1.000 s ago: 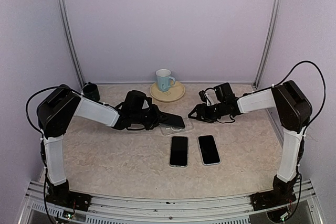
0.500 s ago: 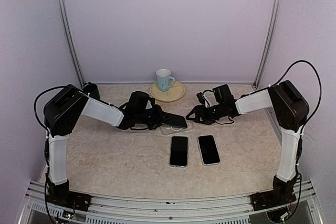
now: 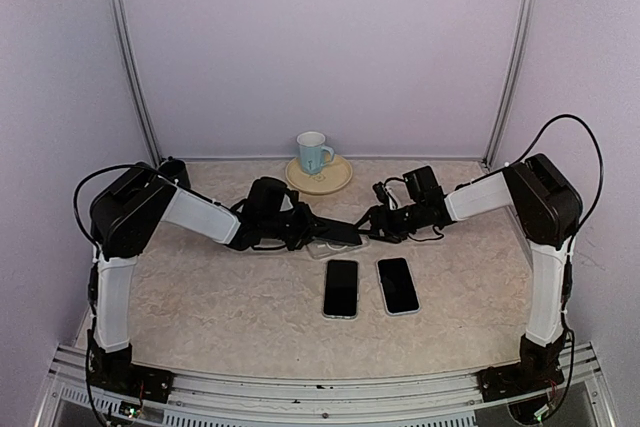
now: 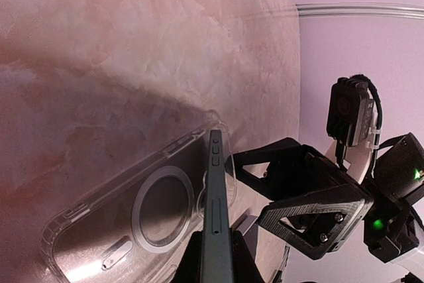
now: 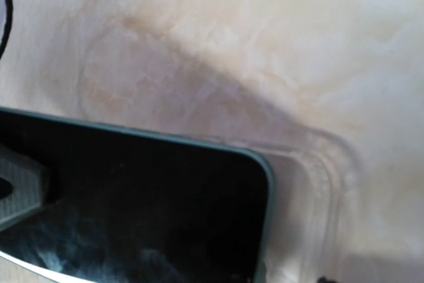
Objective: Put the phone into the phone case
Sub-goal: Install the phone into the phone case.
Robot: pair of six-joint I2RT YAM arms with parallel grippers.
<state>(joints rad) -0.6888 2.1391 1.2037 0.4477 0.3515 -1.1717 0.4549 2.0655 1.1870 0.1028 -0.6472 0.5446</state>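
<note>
While a spare smartphone (image 3: 340, 288) and a second spare smartphone (image 3: 398, 285) lie flat and side by side, screens up, on the mottled beige table (image 3: 200, 287) nearest the arm bases, my attention goes to the work just beyond them. I judge the step in hand to be the seating itself: the left hand (image 3: 303, 227) is clenched on one end of the phone (image 4: 215, 210), a thin dark slab with rounded corners and side buttons that I see edge-on from the left wrist. It is tilted over the clear phone case (image 4: 126, 230), which lies open side up on the table. The phone's far end sits at the case's far rim, not yet pressed in.

The case is soft-looking transparent plastic with thickened bumper corners and a round magnetic ring in its back.

The right hand (image 3: 372, 219) waits at that far end with its angular black fingers spread, grasping nothing I can see.

Next, I think, the left hand should lay the phone flat inside the rim, while the right hand steadies or presses the corner so the lip snaps over.

Farthest back, a pale blue mug (image 3: 313, 151) stands on a yellow saucer (image 3: 335, 179).
</note>
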